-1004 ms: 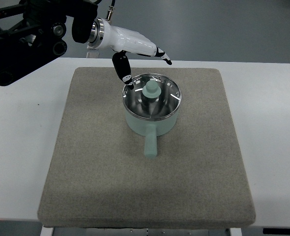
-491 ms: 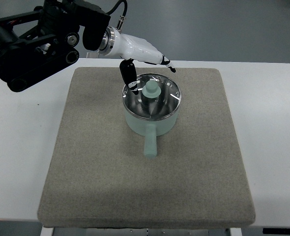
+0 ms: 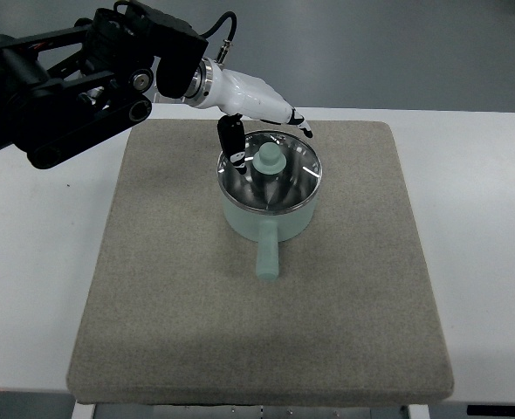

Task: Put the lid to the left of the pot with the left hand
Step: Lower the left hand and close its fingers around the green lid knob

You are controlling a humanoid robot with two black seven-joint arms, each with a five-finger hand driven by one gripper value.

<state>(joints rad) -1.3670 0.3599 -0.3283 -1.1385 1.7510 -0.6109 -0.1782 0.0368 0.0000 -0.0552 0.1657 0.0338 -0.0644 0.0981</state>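
Note:
A pale green pot [image 3: 268, 220] with a handle pointing toward the camera stands in the middle of the grey mat [image 3: 153, 297]. A shiny metal lid [image 3: 288, 188] with a pale green knob [image 3: 269, 159] sits on the pot. My left hand [image 3: 266, 131], white with black fingertips, hovers over the lid's far left rim. Its fingers are spread and hold nothing; the thumb [image 3: 233, 142] hangs down beside the knob, over the lid's left edge. The right arm is out of view.
The mat covers most of a white table [image 3: 30, 262]. My black left arm [image 3: 65, 78] reaches in from the upper left over the table's far corner. Bare mat lies to the left of the pot.
My left arm has pushed further right and slightly down into the picture. The hand has closed in on the lid, and the thumb now hangs nearer the knob.

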